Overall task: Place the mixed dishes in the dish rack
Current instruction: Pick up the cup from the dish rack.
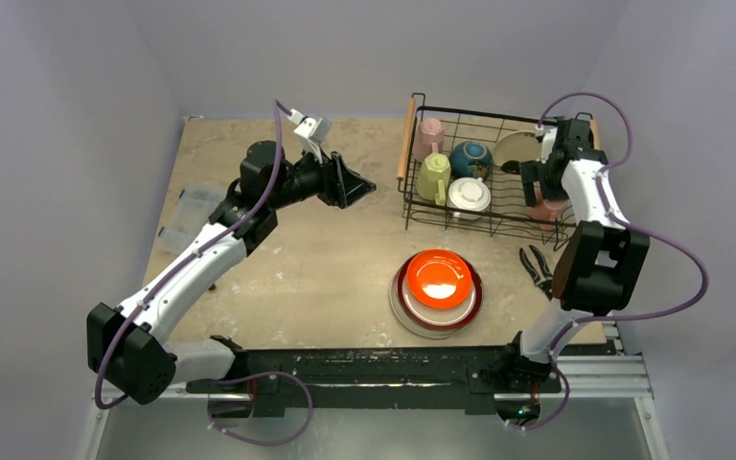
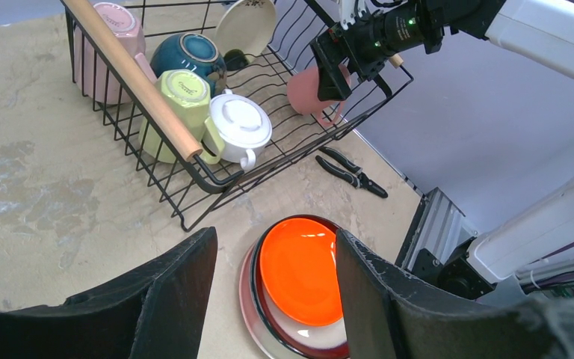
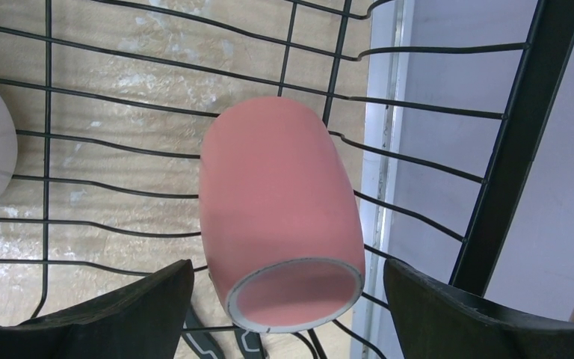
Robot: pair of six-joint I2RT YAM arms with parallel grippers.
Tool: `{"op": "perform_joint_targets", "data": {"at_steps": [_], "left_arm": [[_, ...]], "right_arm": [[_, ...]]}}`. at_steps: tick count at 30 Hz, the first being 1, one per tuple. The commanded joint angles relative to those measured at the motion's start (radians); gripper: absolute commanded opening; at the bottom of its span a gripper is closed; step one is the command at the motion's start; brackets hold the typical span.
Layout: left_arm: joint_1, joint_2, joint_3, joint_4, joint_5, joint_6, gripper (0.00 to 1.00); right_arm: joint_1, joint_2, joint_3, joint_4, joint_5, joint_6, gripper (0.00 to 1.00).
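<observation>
Mugs are going into the dish rack (image 1: 479,228), which stands at the far right corner of the counter (image 1: 278,287). The salmon mug (image 3: 280,202) lies on its side on the wires at the right end of the rack. The right arm (image 1: 589,187) hangs just over it. Its jaws are wide, one on each side of the mug, and they do not squeeze it.

I think the step now is to leave this mug there and get away clean. The best way is to go straight up first. With the jaws wide, they will not catch the mug and roll it. The rack's wire wall is just beside them, so no swing to the side until they are above it.

The pale pink mug (image 1: 430,134), yellow-green mug (image 1: 434,175), white mug (image 1: 469,195) and teal bowl (image 1: 471,156) are in the rack too. A stack of plates waits near the near edge of the counter, with the red-orange plate (image 1: 438,277) on top.

The left arm (image 1: 192,273) is over the middle of the counter, well apart from the rack. Its jaws are about half open and hold nothing.
</observation>
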Motion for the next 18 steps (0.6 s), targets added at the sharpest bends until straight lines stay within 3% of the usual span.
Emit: {"op": "perform_joint_targets", "data": {"at_steps": [1, 12, 18], "left_arm": [[0.009, -0.007, 0.041, 0.025, 0.016, -0.013, 0.58], [0.009, -0.004, 0.041, 0.027, 0.019, -0.016, 0.58], [0.009, -0.001, 0.042, 0.028, 0.021, -0.017, 0.58]], "right_arm": [[-0.002, -0.046, -0.013, 0.030, -0.023, 0.012, 0.95], [-0.002, -0.030, -0.049, 0.051, -0.054, 0.012, 0.83], [-0.003, 0.006, 0.017, 0.002, -0.074, -0.006, 0.48]]}}
